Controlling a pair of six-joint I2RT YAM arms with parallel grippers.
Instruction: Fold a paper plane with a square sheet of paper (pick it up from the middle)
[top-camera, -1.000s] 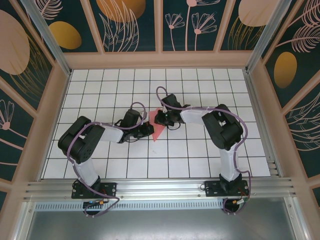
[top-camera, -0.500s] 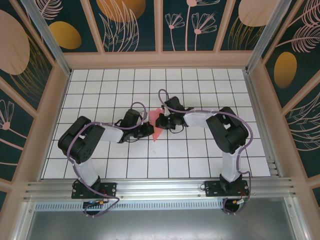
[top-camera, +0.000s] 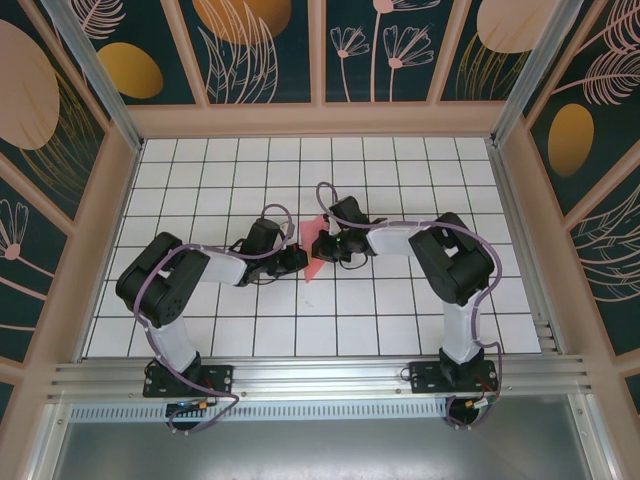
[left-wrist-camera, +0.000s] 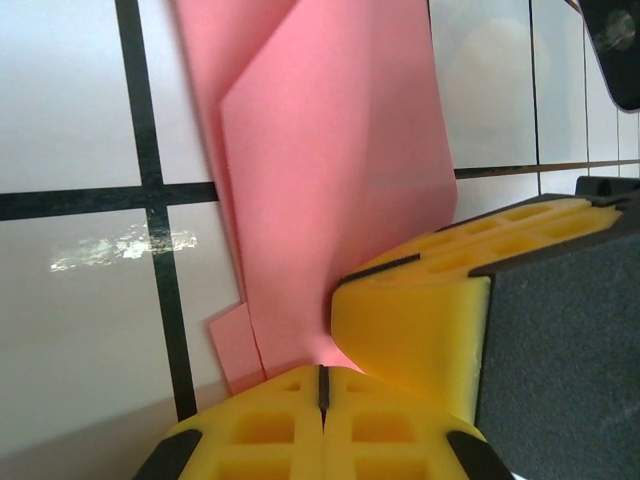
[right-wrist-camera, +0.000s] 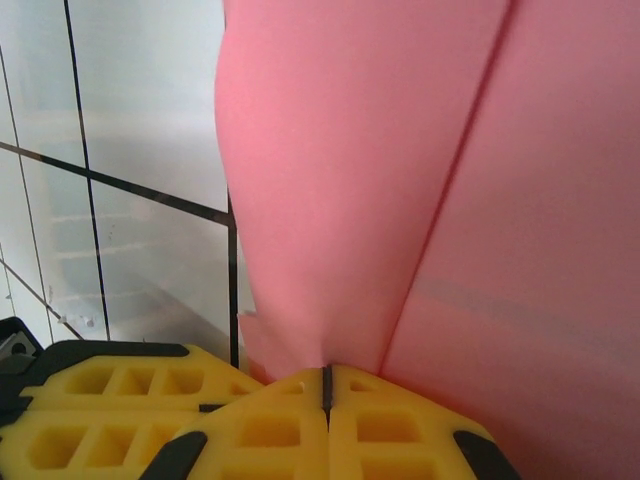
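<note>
White gridded tabletop (top-camera: 200, 160): left gripper (left-wrist-camera: 322, 385) and right gripper (right-wrist-camera: 325, 385) both pinch closed on the thin salmon-pink creased paper sheet (top-camera: 313, 266) held between them. Best pull evenly, so the ridge sharpens without tearing.

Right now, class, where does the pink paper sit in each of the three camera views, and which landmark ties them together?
Top external: pink paper near the picture's centre.
Left wrist: pink paper from top centre down into the shut left tool.
Right wrist: pink paper across centre and right, pinched by the shut right tool.
Shared landmark: black grid lines.
</note>
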